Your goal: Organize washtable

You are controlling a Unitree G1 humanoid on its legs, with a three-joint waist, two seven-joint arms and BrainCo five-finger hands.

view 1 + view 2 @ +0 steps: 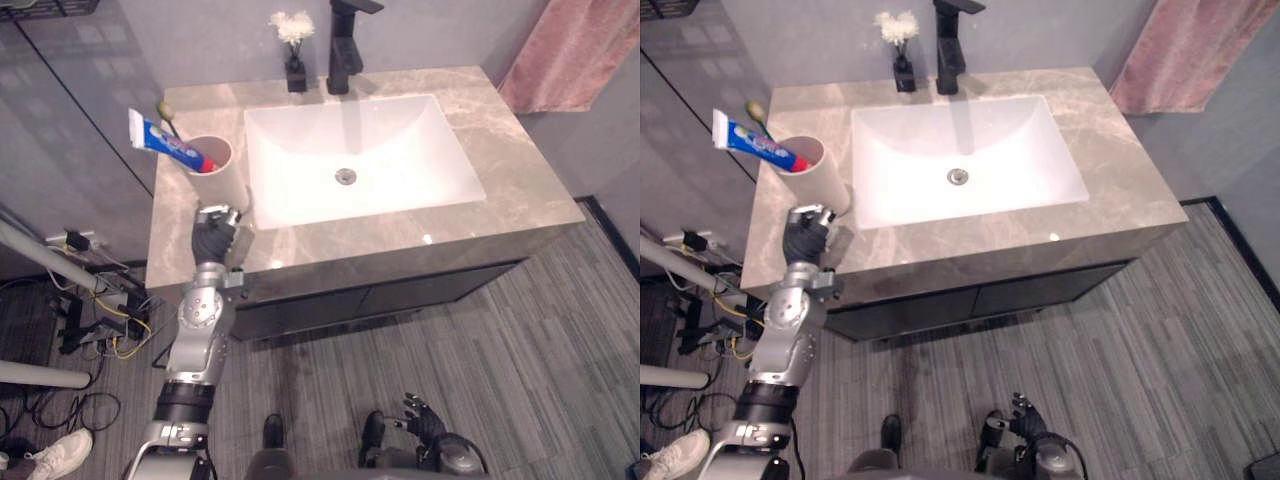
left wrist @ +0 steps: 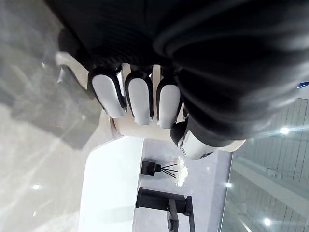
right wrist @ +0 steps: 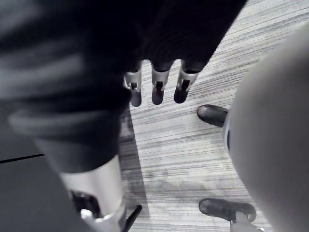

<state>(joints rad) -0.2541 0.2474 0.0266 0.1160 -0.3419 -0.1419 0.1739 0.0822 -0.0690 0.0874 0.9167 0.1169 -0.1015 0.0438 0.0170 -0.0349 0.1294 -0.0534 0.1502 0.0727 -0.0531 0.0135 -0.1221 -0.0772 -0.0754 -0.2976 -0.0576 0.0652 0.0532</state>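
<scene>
Cup (image 1: pixel 226 180), holding toothpaste (image 1: pixel 165 145) and toothbrush (image 1: pixel 166 111), stands at the left end of the countertop (image 1: pixel 520 170), just beside the sink (image 1: pixel 400 150). I read the left hand (image 1: pixel 213 240) as closed on itself against the cup's near side. The right hand (image 1: pixel 425 420) hangs low over the floor (image 1: pixel 540 340), fingers relaxed, holding nothing.

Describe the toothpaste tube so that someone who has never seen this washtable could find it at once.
Start at the white sink in the marble countertop and look to its left, where a cream cup stands. The toothpaste tube leans out of it: white, blue and red, unlike the thin toothbrush beside it.
</scene>
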